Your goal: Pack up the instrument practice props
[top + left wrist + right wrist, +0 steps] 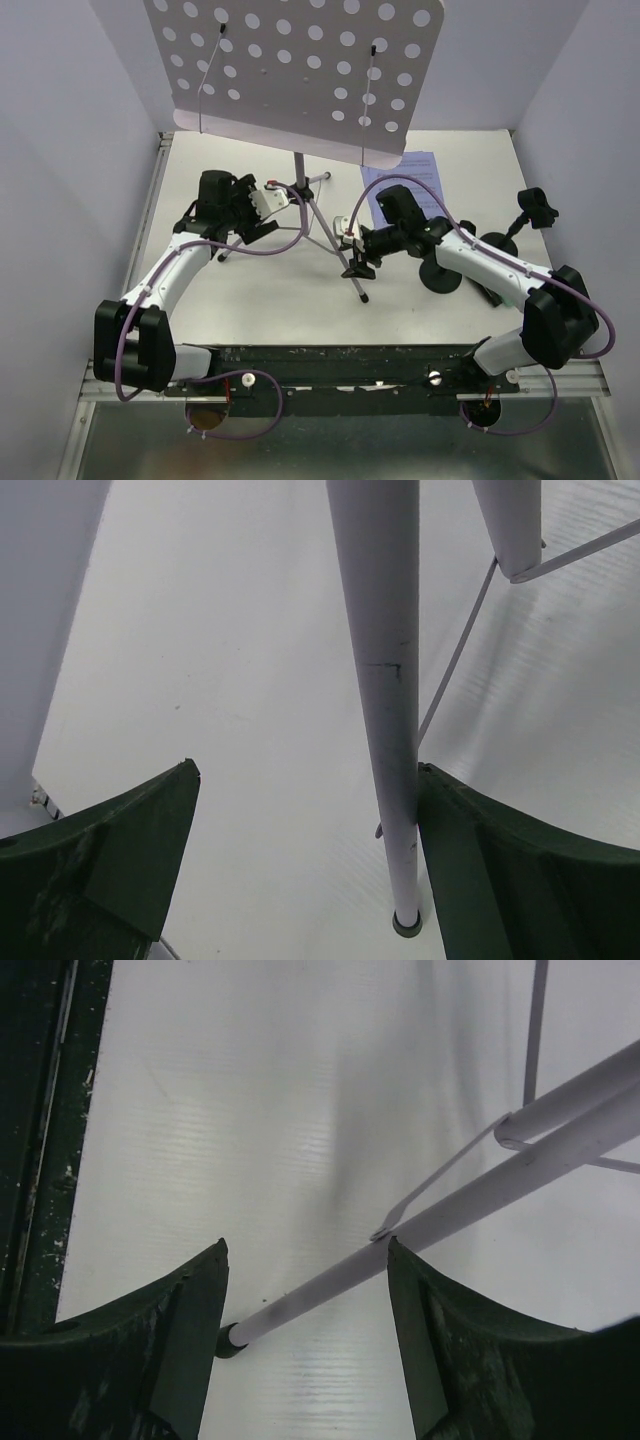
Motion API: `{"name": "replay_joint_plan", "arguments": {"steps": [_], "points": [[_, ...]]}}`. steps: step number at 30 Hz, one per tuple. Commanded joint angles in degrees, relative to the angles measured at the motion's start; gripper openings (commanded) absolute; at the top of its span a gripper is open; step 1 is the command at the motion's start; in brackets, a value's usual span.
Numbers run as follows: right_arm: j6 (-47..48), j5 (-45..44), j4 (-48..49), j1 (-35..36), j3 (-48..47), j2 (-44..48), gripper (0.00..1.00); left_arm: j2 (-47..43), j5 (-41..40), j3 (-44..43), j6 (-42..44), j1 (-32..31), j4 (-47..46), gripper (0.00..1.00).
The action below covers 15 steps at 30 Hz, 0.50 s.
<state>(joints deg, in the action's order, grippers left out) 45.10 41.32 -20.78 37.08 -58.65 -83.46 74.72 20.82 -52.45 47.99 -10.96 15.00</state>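
The silver tripod pole (299, 172) stands mid-table and carries the lilac perforated plate (300, 70). My left gripper (270, 205) is open around the tripod's left leg (385, 680); the leg lies against the right finger (470, 850), in the left wrist view (308, 772). My right gripper (352, 248) is open around the front leg (330, 1285), close above its foot (228, 1341), in the right wrist view (307, 1245). Pale blue sheet-music pages (408, 172) lie behind the right arm. Two black clip holders (440, 278) (532, 208) stand on the right. I cannot make out the teal microphone.
Grey walls close in the table on the left, right and back. The plate overhangs the far half of the table. The black base rail (340, 365) runs along the near edge. The tripod's braces (455, 655) spread between the legs.
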Motion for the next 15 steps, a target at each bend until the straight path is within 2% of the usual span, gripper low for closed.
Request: {"name": "replay_joint_plan", "arguments": {"steps": [1,6,12,15], "points": [[-0.36,4.65,-1.64,1.33,-0.76,-0.56,0.72,0.52,-3.25,-2.75,4.05,1.03,-2.8,0.96],[-4.06,-0.53,0.47,1.24,-0.06,0.84,0.72,-6.5,-0.52,-1.88,1.76,1.03,3.18,0.95],[-6.33,-5.54,-0.05,-0.07,-1.28,2.34,0.8,-20.21,5.62,4.01,5.97,0.15,6.44,0.95],[-9.93,-7.04,-0.06,-1.39,-2.95,2.25,0.82,-25.31,8.09,6.03,8.61,-1.86,5.04,0.94]]}}
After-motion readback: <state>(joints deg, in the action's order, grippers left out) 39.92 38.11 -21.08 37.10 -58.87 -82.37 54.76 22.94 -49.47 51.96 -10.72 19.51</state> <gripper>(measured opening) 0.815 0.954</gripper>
